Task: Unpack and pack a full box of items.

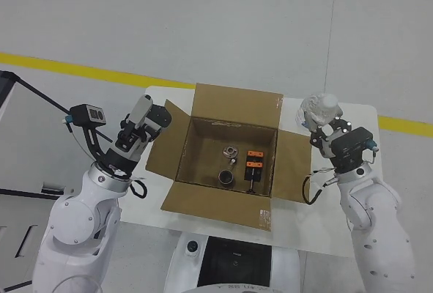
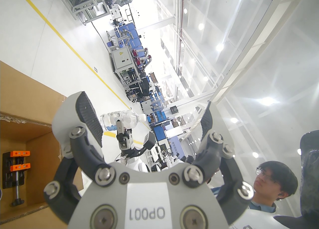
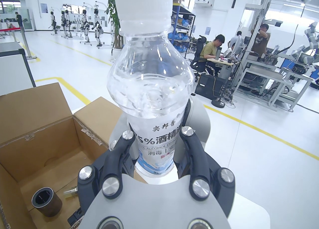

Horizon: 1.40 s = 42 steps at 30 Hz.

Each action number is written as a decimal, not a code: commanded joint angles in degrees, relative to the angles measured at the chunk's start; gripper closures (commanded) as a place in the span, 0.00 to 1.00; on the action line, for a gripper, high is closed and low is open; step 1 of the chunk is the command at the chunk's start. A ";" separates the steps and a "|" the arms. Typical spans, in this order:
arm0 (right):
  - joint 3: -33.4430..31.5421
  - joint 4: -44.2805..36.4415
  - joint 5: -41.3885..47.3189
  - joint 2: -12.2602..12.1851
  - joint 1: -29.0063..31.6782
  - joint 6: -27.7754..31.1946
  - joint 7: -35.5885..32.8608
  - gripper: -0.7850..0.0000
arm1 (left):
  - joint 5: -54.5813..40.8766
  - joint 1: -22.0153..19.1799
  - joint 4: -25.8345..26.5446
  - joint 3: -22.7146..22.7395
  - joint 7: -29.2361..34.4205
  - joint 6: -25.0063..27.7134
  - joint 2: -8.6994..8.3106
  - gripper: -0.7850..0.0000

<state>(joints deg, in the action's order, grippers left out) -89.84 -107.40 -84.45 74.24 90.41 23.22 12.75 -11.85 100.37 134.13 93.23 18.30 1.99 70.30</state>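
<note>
Bottle of clear liquid, clamped at its label by the right gripper over the bench beside the box. Left gripper spread, empty. Probably weighty, smooth, squeezable; mid-body grip suits.

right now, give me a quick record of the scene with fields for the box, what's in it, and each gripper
box: open cardboard box, flaps spread, on the white table
contents: dark cylinder, small metal part, orange-and-black clamp
left: left gripper open and empty, beside one side flap
right: right gripper shut on a clear bottle with a white cap, outside the box by the opposite flap
</note>
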 commanded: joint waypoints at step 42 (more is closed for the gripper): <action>-2.20 39.49 5.54 0.96 0.44 -15.17 20.51 1.00 | 0.00 0.00 0.00 0.00 0.00 0.00 0.00 0.00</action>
<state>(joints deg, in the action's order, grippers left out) -92.25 -68.64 -79.25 75.15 91.17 8.00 33.20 -11.85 100.37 134.13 93.23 18.30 1.99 70.30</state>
